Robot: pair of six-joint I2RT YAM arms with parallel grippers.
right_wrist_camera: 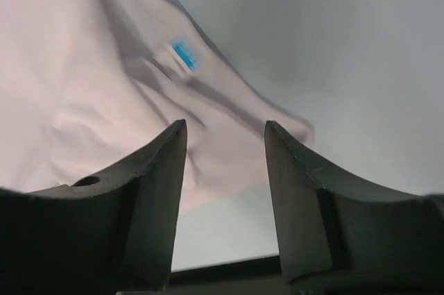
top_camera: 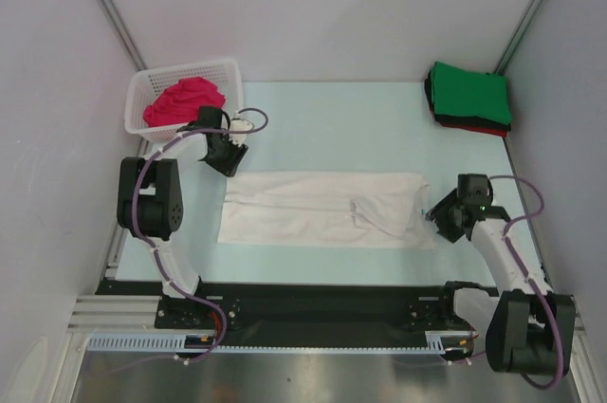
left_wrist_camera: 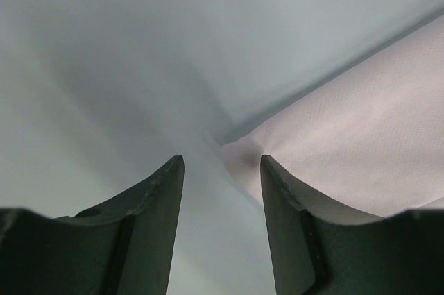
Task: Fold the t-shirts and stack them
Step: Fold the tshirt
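Observation:
A white t-shirt [top_camera: 322, 209] lies flat and partly folded into a long band in the middle of the table. My left gripper [top_camera: 230, 160] is open just above its far left corner [left_wrist_camera: 347, 135]; nothing is between the jaws. My right gripper [top_camera: 436, 217] is open at the shirt's right end, where a blue label [right_wrist_camera: 184, 54] shows on the cloth [right_wrist_camera: 83, 80]. A folded stack with a green t-shirt [top_camera: 469, 92] on top and red and dark ones beneath sits at the far right. A magenta-red t-shirt [top_camera: 182, 101] lies bunched in the basket.
The white lattice basket [top_camera: 152, 83] stands at the far left by the left arm. The enclosure walls close in on both sides. The table's black front edge [right_wrist_camera: 229, 271] runs just below the right gripper.

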